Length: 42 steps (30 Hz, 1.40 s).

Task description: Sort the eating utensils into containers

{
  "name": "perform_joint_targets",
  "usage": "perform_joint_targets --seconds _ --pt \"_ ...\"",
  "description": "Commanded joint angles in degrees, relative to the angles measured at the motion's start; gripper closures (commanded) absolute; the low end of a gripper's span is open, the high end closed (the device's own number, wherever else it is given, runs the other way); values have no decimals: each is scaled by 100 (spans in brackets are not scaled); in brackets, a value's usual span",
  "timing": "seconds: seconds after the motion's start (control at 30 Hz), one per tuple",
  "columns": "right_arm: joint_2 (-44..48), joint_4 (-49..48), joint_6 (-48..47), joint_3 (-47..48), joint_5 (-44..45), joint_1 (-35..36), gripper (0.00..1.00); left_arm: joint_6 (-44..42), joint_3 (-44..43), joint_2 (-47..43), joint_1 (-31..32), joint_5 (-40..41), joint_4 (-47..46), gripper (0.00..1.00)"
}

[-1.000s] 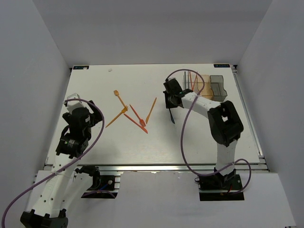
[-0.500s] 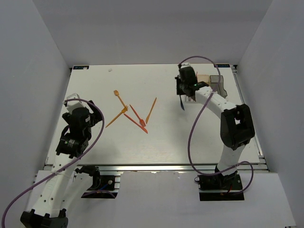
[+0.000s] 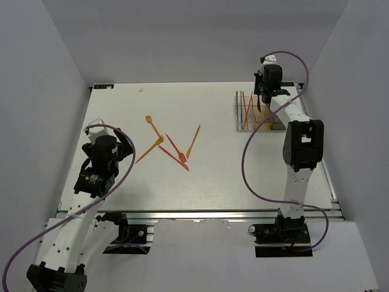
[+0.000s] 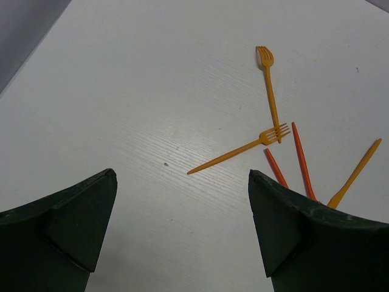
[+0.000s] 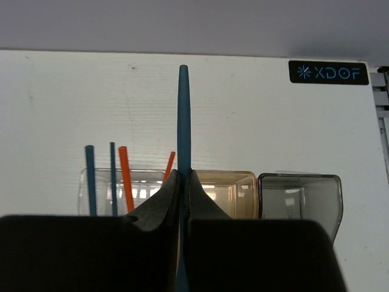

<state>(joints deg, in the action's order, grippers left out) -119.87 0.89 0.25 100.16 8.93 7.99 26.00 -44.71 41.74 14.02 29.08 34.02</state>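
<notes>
White table [image 3: 121, 103] sitting inside pale grey walls [image 3: 182, 42], right gripper [image 5: 182, 174] pinching a blue utensil [image 5: 183, 109] over the bins [image 5: 225, 188] at the far right, left gripper [image 4: 182, 176] hovering spread near orange and red utensils [image 4: 234, 152] lying mid-table.

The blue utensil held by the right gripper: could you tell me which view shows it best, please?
The right wrist view: the blue utensil stands out sharply, clamped in the right gripper. Top external shows at most a dark sliver there; the left wrist view misses it.
</notes>
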Motion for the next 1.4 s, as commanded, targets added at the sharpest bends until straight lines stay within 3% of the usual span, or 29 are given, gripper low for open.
perform_joint_targets --seconds 0.0,0.47,0.57,0.6,0.63,0.93,0.97,1.0,1.07,1.2,1.37 --pt "-80 -966 -314 -154 -199 -78 100 2 -20 10 22 -34 -62 2" --pt "42 -1670 -184 -1321 -23 -175 100 -7 -20 -7 22 -43 -71 2" --pt "289 -1864 -61 -1631 91 -184 83 -7 -20 -34 22 -43 -71 2" --pt "385 -1829 -60 -1640 161 -175 60 -7 -12 -43 22 -43 -71 2" --pt "447 -1794 35 -1640 162 -175 51 -7 -3 -34 22 -43 -71 2" --pt "1352 -1075 229 -1253 162 -52 25 2 -3 -87 22 -25 -71 2" --pt "1544 -960 256 -1227 240 0 17 2 -11 -87 22 -25 -80 2" --pt "1624 -811 334 -1209 311 192 11 10 -20 -78 22 -8 -62 2" --pt "1835 -179 458 -1192 504 476 11 19 -20 -60 22 45 -62 2" --pt "1977 640 721 -1507 733 1780 11 98 -64 10 22 299 34 2" --pt "1469 957 881 -1631 91 3196 14 213 -108 1 30 572 131 2"
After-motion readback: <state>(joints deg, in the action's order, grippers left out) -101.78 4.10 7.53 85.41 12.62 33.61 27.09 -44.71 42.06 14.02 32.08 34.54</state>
